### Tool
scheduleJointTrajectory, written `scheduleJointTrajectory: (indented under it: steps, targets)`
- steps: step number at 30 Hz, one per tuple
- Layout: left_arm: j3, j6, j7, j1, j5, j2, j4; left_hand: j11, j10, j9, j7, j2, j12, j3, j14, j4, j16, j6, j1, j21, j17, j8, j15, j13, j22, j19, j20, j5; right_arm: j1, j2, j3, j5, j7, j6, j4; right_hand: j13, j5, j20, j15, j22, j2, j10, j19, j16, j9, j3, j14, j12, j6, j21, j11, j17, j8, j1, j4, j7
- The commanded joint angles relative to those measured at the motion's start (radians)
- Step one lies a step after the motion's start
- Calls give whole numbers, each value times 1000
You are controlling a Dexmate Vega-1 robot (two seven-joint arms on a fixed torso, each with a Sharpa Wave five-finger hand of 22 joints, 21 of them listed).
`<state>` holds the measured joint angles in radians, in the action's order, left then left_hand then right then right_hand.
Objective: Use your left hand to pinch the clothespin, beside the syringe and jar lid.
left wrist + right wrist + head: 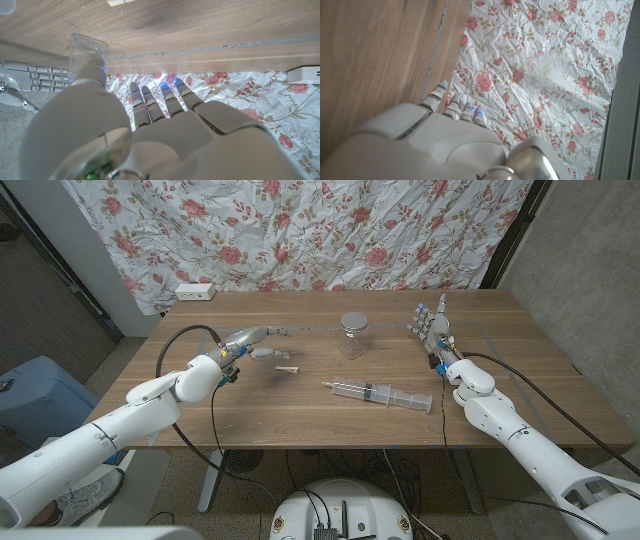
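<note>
My wooden surface (300,415) has brown planks with visible grain. Behind it hangs a wrinkled white floral sheet (300,230) with red roses, covering most of the back wall. A white power strip (194,292) sits at the surface's far left corner. A grey wall panel (80,240) stands on my left, a bare grey concrete wall (590,270) on my right. Something blue (35,395) sits on the floor at my left. Light is even and dim, with soft shadows.
</note>
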<state>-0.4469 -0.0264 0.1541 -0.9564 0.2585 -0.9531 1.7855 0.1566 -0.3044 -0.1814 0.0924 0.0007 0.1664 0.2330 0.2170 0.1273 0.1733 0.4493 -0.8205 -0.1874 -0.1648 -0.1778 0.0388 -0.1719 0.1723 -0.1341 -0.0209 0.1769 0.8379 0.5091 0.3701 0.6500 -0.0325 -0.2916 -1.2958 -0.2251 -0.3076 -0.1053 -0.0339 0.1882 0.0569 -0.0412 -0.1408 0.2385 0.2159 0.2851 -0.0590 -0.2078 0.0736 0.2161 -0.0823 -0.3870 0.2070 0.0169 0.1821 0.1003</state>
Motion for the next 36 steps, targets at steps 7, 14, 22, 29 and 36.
scheduleJointTrajectory:
  steps: [7,14,22,29,36]
  targets:
    - [35,-64,110,-19,-168,128,-106,-23,25,2,-29,16,7,-4,-5,-4,2,-28,30,3,-2,1,-9,-2,-2,1,20,-2,0,0,0,0,0,0,0,-3,-5,1,-34,5,72,0,-4,6,2,5,-9,-7,3,4,-8,-3,6,0,0,7]
    - [26,-94,132,-9,-188,156,-146,-34,33,2,-36,28,9,-3,0,-9,4,-38,42,-2,-2,1,-5,-2,-2,-11,25,-1,0,0,0,0,0,0,0,-3,-5,0,-36,5,72,0,-4,6,2,5,-9,-7,3,4,-6,-3,6,0,0,6]
    - [16,-151,161,19,-238,223,-231,-50,22,3,-52,49,19,2,31,-6,11,-33,55,-14,0,-7,-2,-2,-2,-51,43,0,0,0,0,0,0,0,0,-3,-5,1,-35,5,72,0,-4,6,2,5,-10,-7,3,4,-7,-3,6,0,0,7]
    - [21,-121,184,21,-293,266,-242,-52,18,4,-62,61,20,7,44,-3,11,-25,57,-17,0,-10,-8,-1,-3,-69,54,1,-1,0,0,0,0,0,1,-3,-5,1,-35,5,72,1,-4,6,2,5,-9,-7,2,4,-6,-3,6,0,0,7]
    - [44,-113,263,-3,-301,291,-199,-52,6,3,-64,74,24,13,49,-1,9,-14,58,-17,1,-13,-8,-1,-2,-77,57,1,0,0,0,0,0,0,0,-3,-5,1,-34,5,72,0,-4,6,2,5,-10,-7,3,4,-6,-3,6,0,0,7]
